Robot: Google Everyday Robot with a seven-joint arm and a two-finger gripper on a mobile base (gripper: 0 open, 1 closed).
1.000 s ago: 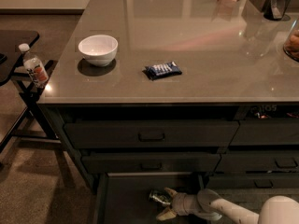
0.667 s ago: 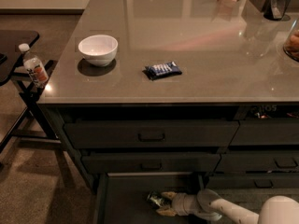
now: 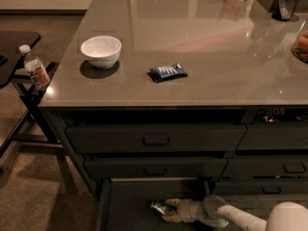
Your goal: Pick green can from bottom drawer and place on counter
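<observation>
1 green can [image 3: 158, 207] in open bottom drawer [image 3: 125, 208], 6 o'clock, clasped by gripper [image 3: 165, 211] | glossy grey-brown counter [image 3: 202, 52]: 1 white bowl [image 3: 101, 51] at 10 o'clock, 1 blue packet [image 3: 168, 72] mid-frame | 1 bottle [image 3: 35, 71] at 9 o'clock | brown carpet [image 3: 29, 186]

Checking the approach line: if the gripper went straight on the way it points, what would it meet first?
The green can, lying right at the tip of the gripper inside the bottom drawer. Whether the two touch is unclear from this view.
</observation>
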